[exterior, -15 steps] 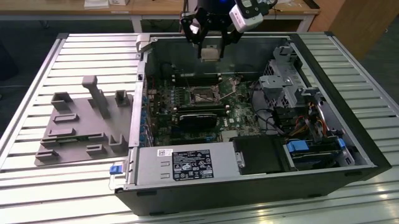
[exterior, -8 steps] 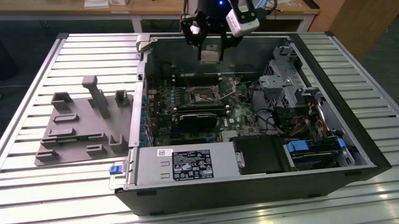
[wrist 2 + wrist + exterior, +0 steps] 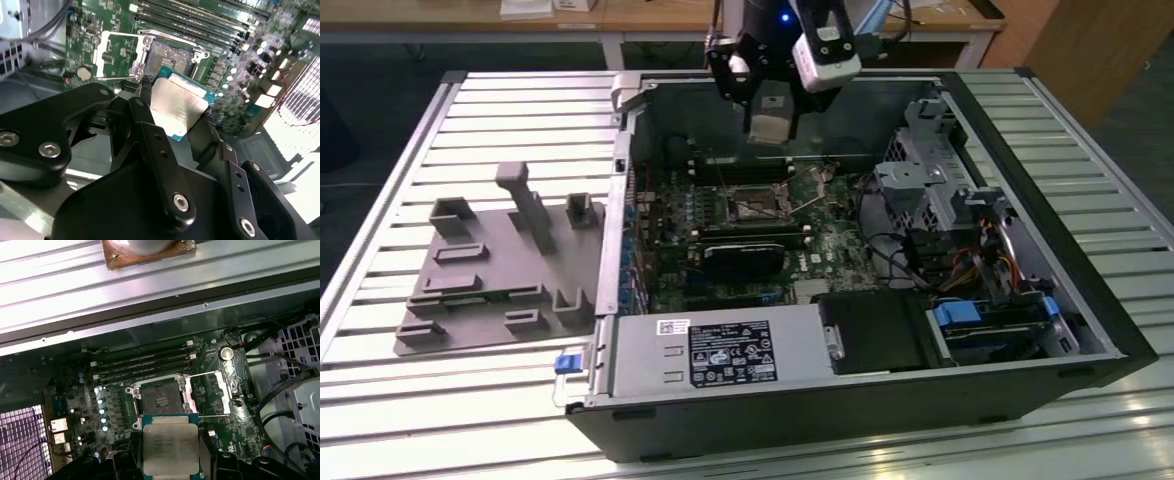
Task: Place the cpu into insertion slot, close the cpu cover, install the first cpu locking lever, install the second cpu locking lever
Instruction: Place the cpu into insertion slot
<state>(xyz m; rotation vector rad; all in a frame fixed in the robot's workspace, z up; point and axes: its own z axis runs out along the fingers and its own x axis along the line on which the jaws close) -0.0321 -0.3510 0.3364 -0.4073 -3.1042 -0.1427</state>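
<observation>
My gripper [image 3: 771, 128] hangs over the open computer case [image 3: 607, 200], above the back of the motherboard. In both wrist views it is shut on the cpu [image 3: 177, 107] [image 3: 170, 445], a square chip with a pale metal top, gripped by two opposite edges between the black fingers [image 3: 145, 107]. The insertion slot [image 3: 161, 397] [image 3: 172, 62] [image 3: 750, 205] lies open and empty just beyond the chip, its dark centre showing. The cpu cover [image 3: 225, 382] [image 3: 141, 47] is swung open to one side of the slot. A thin locking lever [image 3: 205, 374] stands free beside it.
Long memory slots [image 3: 145, 365] run beside the socket. A black card [image 3: 747, 255] lies in front of it, a power supply [image 3: 720, 350] at the case front, drive cages and cables [image 3: 921, 180] at the exterior view's right. A grey fixture [image 3: 494, 270] sits on the slatted table.
</observation>
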